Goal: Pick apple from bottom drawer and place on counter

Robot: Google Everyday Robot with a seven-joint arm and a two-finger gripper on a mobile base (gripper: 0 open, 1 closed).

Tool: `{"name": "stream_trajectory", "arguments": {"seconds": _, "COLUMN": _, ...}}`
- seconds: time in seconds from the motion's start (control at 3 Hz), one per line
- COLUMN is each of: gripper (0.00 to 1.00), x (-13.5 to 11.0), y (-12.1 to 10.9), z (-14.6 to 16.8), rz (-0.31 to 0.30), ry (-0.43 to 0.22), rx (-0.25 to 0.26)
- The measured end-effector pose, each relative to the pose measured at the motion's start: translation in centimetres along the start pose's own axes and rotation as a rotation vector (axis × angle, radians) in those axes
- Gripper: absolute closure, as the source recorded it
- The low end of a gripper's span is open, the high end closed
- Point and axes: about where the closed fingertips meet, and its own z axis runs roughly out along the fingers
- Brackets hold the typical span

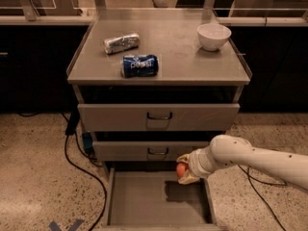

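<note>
Over the right side of the open bottom drawer [144, 198], the gripper [184, 170] hangs above the tray floor, its jaws pinching the apple [180, 169]. The table [178, 52] lies well above and behind, past two upper drawer fronts [120, 117], so I reckon the lift must clear those first.

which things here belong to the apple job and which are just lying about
Job: apple, in the gripper above the open bottom drawer; counter.
Lying about: blue can, silver packet, white bowl, all on the counter.
</note>
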Motion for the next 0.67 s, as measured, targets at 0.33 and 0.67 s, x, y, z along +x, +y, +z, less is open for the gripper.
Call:
{"name": "stream_trajectory", "arguments": {"seconds": 0.33, "gripper": 1.00, "x": -3.5, "y": -1.3, "z": -4.6, "rz": -0.006, "ry": 0.014, "rx": 0.010}}
{"name": "stream_trajectory", "arguments": {"seconds": 0.67, "gripper": 1.00, "x": -6.7, "y": -2.9, "z": -9.8, "rz": -0.021, "ry": 0.047, "rx": 0.041}}
